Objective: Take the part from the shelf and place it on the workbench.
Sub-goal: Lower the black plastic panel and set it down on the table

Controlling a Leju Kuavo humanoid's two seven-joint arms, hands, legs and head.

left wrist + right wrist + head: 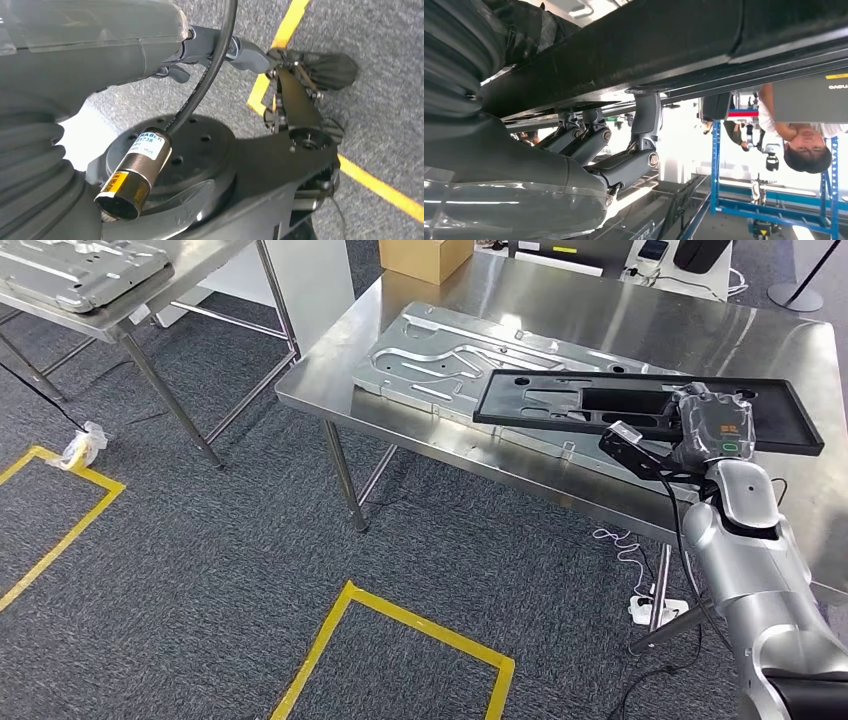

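Gripping the black part (pixel 640 405) near its right end, the right robot hand (pixel 690 435) carries it lengthwise above the bench (pixel 640 320); the left robot hand (pixel 300 90) hangs empty.

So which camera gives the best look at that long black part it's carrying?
The head view: the whole black part shows, held by the right hand above the steel workbench. The right wrist view gives just a close dark stretch of it. The left wrist view looks at the floor.

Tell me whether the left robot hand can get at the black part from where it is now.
Probably not. The left robot hand hangs low over the carpet, while the black part sits over the workbench, held by the right robot hand.
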